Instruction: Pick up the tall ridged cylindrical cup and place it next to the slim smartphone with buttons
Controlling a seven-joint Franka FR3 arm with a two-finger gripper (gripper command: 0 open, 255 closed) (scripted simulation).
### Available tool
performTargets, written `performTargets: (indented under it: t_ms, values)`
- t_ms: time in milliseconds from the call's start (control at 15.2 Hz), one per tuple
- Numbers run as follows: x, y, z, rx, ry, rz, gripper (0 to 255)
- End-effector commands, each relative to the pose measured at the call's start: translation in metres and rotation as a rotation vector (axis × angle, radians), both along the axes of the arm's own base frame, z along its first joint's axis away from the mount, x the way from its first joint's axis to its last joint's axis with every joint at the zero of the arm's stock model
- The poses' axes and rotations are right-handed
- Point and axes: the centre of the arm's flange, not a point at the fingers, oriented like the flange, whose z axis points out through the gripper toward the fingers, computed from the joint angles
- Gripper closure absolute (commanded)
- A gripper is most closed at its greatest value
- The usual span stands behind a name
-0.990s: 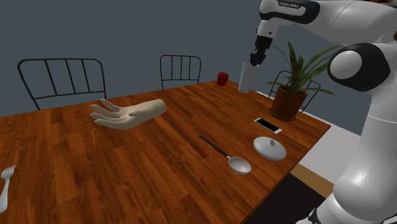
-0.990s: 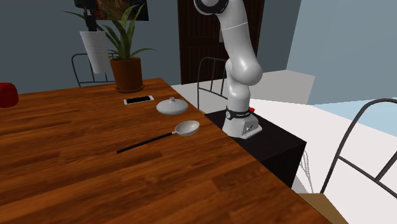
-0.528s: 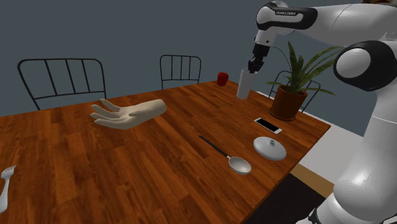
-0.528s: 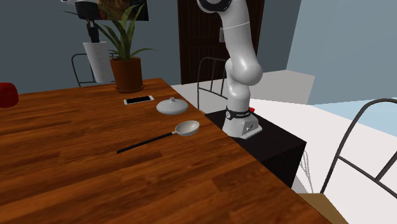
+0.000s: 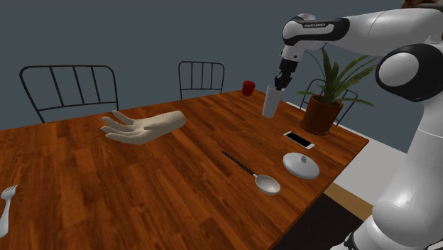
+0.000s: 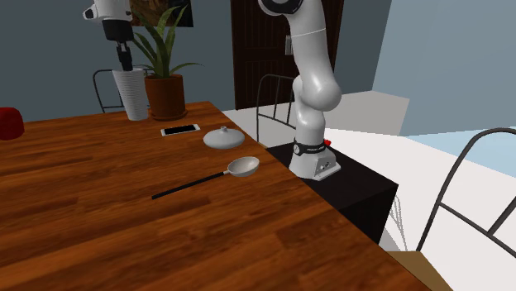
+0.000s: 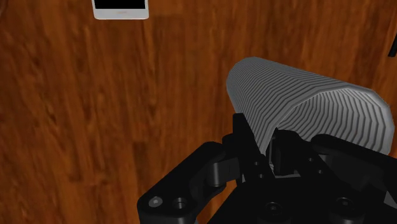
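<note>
A tall white ridged cup [image 5: 270, 101] hangs upright from my gripper [image 5: 281, 80], which is shut on its rim. Its base is at or just above the wooden table [image 5: 177, 177]; I cannot tell whether it touches. In the second exterior view the cup [image 6: 132, 95] stands beside the plant pot, below the gripper [image 6: 125, 63]. The wrist view has the black fingers clasping the wall of the cup [image 7: 299, 102] at the gripper [image 7: 267, 147]. A slim white smartphone [image 5: 299, 140] lies flat a short way from the cup, toward the table's near edge [image 6: 180, 130] [image 7: 121, 9].
A potted plant [image 5: 323, 113] stands at the table corner close to the cup. A white lid [image 5: 301, 165] and a long-handled spoon [image 5: 250, 172] lie near the phone. A red cup [image 5: 248, 88], a model hand [image 5: 142, 126] and a fork [image 5: 6, 206] lie farther off. Chairs stand behind the table.
The gripper has come down with the cup and drifted a little toward the shoulder view's left, bringing the cup's base close to the tabletop. The grip is unchanged.
</note>
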Motion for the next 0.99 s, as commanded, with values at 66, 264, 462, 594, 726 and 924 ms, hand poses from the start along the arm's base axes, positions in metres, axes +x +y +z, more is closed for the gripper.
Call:
performTargets:
  t_ms: [66, 264, 462, 594, 726, 924]
  values:
    - [0.0, 0.0, -0.016, 0.0, -0.001, 0.0, 255]
    - [0.0, 0.0, -0.032, 0.0, -0.001, 0.0, 255]
    - [0.0, 0.0, -0.048, 0.0, -0.001, 0.0, 255]
    - [0.0, 0.0, -0.058, 0.0, -0.001, 0.0, 255]
    - [0.0, 0.0, -0.069, 0.0, -0.001, 0.0, 255]
    - [0.0, 0.0, -0.085, 0.0, -0.001, 0.0, 255]
